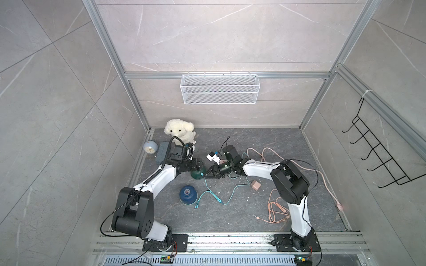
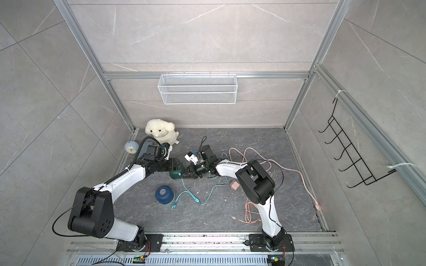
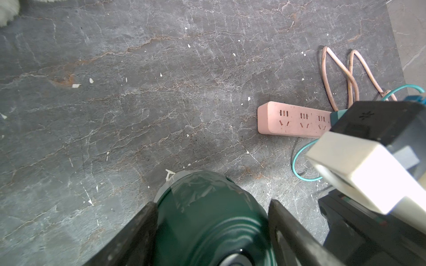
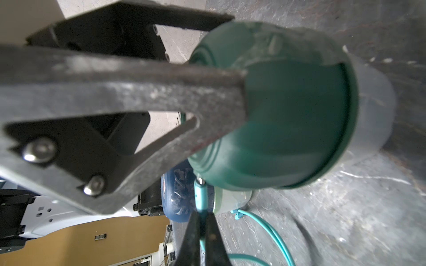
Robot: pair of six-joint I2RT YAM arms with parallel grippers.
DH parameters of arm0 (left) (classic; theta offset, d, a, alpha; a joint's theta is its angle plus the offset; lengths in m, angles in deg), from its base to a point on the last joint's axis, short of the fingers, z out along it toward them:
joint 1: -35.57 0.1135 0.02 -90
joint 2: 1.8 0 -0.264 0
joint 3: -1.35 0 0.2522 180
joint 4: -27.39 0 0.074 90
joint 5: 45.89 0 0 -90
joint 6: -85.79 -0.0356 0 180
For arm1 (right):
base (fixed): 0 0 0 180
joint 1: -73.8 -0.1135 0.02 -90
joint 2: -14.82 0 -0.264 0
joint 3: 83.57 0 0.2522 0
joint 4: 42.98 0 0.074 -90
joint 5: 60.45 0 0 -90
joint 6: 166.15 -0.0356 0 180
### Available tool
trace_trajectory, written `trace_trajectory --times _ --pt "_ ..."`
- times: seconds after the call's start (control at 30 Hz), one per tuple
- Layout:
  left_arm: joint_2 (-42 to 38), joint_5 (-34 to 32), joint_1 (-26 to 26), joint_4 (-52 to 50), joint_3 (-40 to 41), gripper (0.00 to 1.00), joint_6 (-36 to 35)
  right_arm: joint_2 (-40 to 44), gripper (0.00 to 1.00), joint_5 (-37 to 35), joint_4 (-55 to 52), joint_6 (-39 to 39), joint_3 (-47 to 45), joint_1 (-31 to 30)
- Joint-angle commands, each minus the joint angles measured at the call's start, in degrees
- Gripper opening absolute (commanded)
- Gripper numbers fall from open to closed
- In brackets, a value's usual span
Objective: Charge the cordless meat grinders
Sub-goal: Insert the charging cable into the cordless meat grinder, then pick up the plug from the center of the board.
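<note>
The dark green meat grinder sits mid-floor between both arms. My left gripper straddles it, one finger pressed on each flank of the dome, so it is shut on it. My right gripper is shut on the plug of a teal cable. The plug's metal tip meets the green grinder's side near its top. The dark blue meat grinder stands upright and alone, nearer the front.
A pink power strip lies beyond the green grinder, under my right arm. A pink charger cube and orange cables lie right. A plush toy, pale clock and grey box fill the back left corner.
</note>
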Motion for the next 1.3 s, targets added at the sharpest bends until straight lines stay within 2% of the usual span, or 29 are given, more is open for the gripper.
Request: trace_trajectory --times 0.0,0.2,0.33,0.5,0.8,0.97,1.27 --pt "0.04 2.33 -2.07 -12.09 -0.62 0.79 -1.17 1.91 0.12 -9.38 -1.98 3.21 0.59 0.97" --pt "0.0 -0.21 -1.9 -12.92 -2.74 0.85 -1.13 5.01 0.27 -11.0 -4.81 6.6 -1.31 1.3" --pt "-0.39 -1.07 -1.9 -13.14 -3.86 0.89 -0.85 6.47 0.32 -11.45 -6.51 8.2 -2.28 1.31" --pt "-1.09 -5.75 -1.81 -14.71 -5.67 0.94 -0.67 10.03 0.36 -14.25 -11.41 12.94 -3.79 1.59" --pt "-3.76 -10.03 -1.28 -13.48 -8.38 0.99 -0.01 18.27 0.4 -31.36 -26.81 26.29 -5.57 1.88" --pt "-6.33 -11.45 -1.13 -11.95 -7.6 0.99 1.2 22.44 0.42 -37.64 -30.61 29.53 -6.68 2.39" --pt "-7.55 -9.16 -1.05 -10.73 -8.89 0.98 2.1 29.48 0.45 -46.9 -36.51 32.57 -10.11 5.45"
